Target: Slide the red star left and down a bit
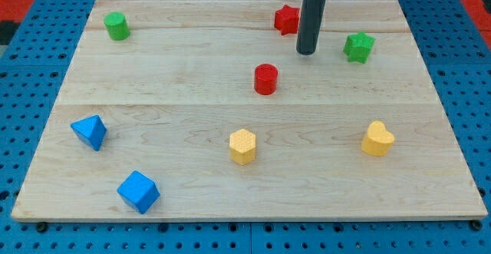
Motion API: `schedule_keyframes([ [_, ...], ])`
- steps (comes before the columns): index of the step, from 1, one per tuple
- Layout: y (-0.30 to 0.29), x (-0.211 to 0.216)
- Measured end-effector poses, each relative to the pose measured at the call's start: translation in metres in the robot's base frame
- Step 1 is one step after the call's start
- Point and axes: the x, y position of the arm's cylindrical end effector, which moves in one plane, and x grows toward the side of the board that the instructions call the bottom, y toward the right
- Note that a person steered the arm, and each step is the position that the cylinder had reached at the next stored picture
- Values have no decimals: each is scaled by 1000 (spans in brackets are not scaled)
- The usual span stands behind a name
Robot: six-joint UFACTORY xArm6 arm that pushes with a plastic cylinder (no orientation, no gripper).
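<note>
Wooden board [192,70] on blue pegboard [31,70] — my tip [306,53], holding nothing, stands just right of the red star [287,19], below it

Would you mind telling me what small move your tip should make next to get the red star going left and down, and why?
Probably I should carry my tip up and around to the red star's upper right. It now sits just right of and below the star, so pushing from here would send it up-left, not down. The red cylinder lies below-left, so the push should stay short.
</note>
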Motion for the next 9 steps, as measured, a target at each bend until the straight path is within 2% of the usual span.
schedule_keyframes([
  [2,49,-38],
  [3,31,-68],
  [6,-101,-68],
  [7,-70,-105],
  [8,-107,-118],
  [9,-120,-104],
])
